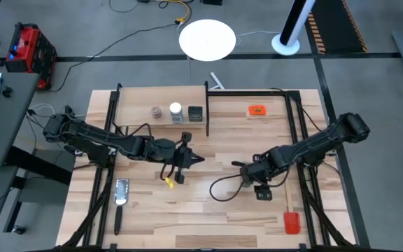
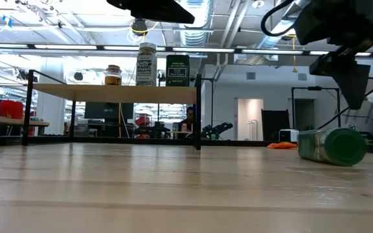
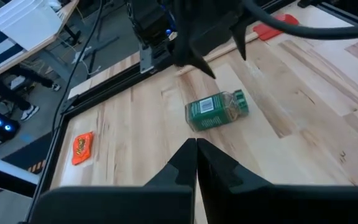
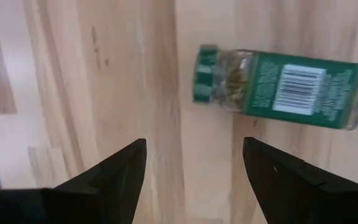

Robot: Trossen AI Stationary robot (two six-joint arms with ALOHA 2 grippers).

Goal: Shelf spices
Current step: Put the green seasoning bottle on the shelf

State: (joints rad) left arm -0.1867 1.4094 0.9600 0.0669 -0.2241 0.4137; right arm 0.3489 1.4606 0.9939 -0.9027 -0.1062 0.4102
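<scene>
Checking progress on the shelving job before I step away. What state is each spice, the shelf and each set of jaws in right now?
Green-lidded jar: lying on its side on the table, lid on, not held.
Brownish jar: upright on the shelf.
Clear jar with white lid: upright on the shelf.
Black tin: upright on the shelf.
Shelf: standing, holding three spices.
Left gripper: jaws shut, empty.
Right gripper: jaws open, above the green-lidded jar.

The light-wood shelf with thin black frame (image 1: 161, 105) sits at the table's eleven o'clock, its right half taken by a brownish jar (image 1: 157, 112), a white-lidded clear jar (image 1: 175, 110) and a black cube tin (image 1: 195, 112), leaving its left half bare. The green-lidded jar (image 4: 275, 88) lies on its side just beyond the wide-spread right gripper (image 4: 194, 163), bare wood between the fingers. Between jar and shelf the closed left gripper (image 1: 196, 159) stands in the way (near centre); table at six o'clock is free.
</scene>
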